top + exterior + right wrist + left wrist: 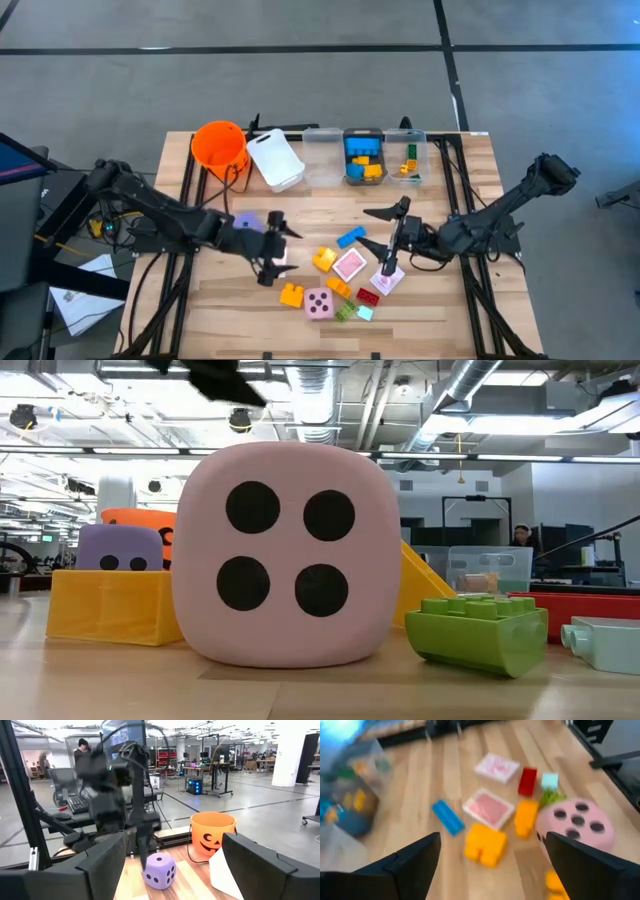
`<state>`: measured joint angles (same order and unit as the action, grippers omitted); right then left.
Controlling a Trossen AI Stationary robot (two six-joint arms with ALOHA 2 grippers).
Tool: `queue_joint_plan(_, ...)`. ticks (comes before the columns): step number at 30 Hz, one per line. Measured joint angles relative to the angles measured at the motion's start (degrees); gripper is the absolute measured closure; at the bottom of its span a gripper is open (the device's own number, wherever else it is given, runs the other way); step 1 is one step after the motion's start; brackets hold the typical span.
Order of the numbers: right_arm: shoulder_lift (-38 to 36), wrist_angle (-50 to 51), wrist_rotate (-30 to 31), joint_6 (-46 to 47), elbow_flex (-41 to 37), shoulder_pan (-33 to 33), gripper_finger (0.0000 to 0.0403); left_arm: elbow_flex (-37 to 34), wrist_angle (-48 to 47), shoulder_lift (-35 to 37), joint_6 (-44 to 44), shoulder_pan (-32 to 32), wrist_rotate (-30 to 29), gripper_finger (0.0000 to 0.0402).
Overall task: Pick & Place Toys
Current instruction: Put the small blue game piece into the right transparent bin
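- Toys: a loose cluster sits on the wooden table toward its near edge, between the two arms. It comprises a pink dotted die, a yellow brick, orange bricks, a blue brick, a red brick, a green brick and two pink-backed cards.
- A purple die lies apart from the cluster, just beside the left arm's wrist.
- Left gripper: jaws spread wide, holding nothing. In its wrist view the yellow brick lies straight ahead between the fingers.
- The blue brick lies flat, its long axis running diagonally across the table (oblique to the left jaw line, in my judgement).
- Right gripper: jaws parted, empty, above the farther card.
- Assessment: the left arm is nearer the yellow brick; the right is nearer the card and red brick.
- Bins stand along the far edge, with an orange bucket.
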<state>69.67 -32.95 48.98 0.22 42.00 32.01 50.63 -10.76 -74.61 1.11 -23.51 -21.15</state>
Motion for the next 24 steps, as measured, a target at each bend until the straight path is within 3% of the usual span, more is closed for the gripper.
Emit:
queue_joint_plan(11,0.0,2.5,-0.5,2.8,0.0,0.0,0.0085,-9.3,0.8,0.0,8.4,-0.8,-0.7,0.0047)
queue_joint_plan(16,0.0,2.6,-0.7,2.8,0.0,-0.5,0.0085,-9.9,1.5,0.0,8.6,-0.3,-5.3,0.0047)
queue_joint_plan(24,0.0,3.8,-1.1,4.1,0.0,-2.3,0.0085,-9.9,14.9,-3.2,14.5,5.9,-5.4,0.0048)
